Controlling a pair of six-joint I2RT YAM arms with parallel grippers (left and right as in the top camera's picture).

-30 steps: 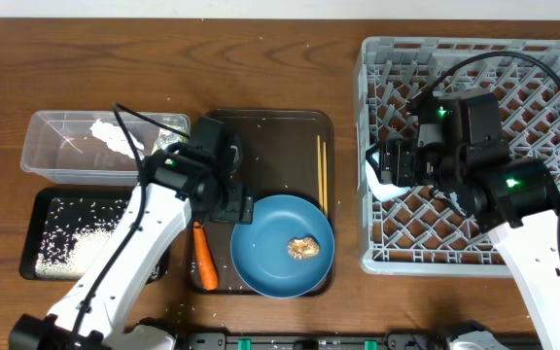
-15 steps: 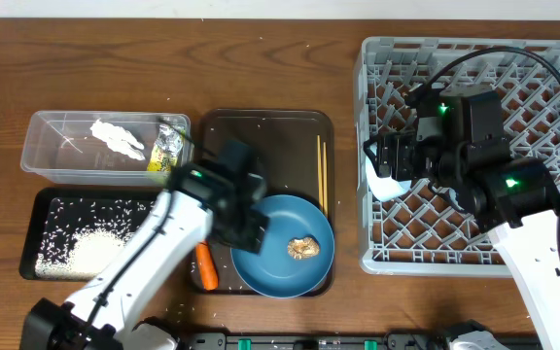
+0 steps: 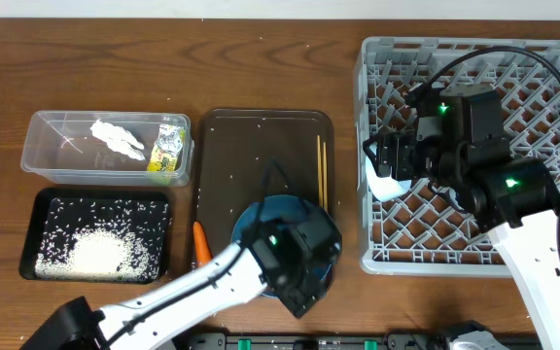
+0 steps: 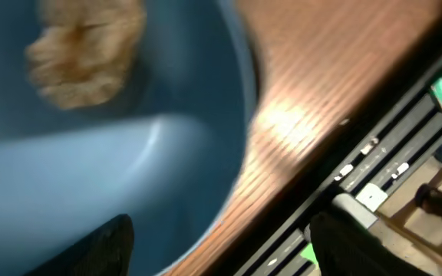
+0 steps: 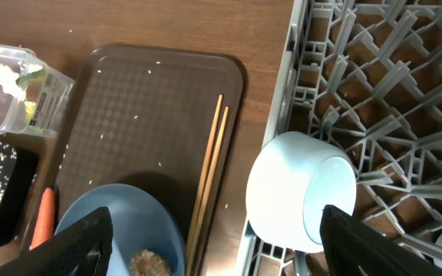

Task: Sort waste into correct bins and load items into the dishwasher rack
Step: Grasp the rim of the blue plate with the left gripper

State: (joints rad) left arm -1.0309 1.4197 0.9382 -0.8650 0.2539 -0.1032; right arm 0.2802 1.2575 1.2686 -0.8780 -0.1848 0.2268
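Observation:
In the left wrist view the blue plate fills the left half of the frame, with the brown food lump on it. My left gripper is open, its fingers astride the plate's near rim. From overhead my left gripper covers most of the plate. The carrot lies to the plate's left. My right gripper is open above the rack's left edge, over the pale bowl, which lies on its side in the grey rack. The chopsticks rest on the brown tray.
The clear tub holds a white tissue and a yellow-green wrapper. The black tray holds rice. The brown serving tray sits mid-table. The table's front edge and a metal rail lie just past the plate.
My left arm has swung right, from beside the carrot to over the plate's front right, hiding the food lump from overhead. The right arm has barely moved.

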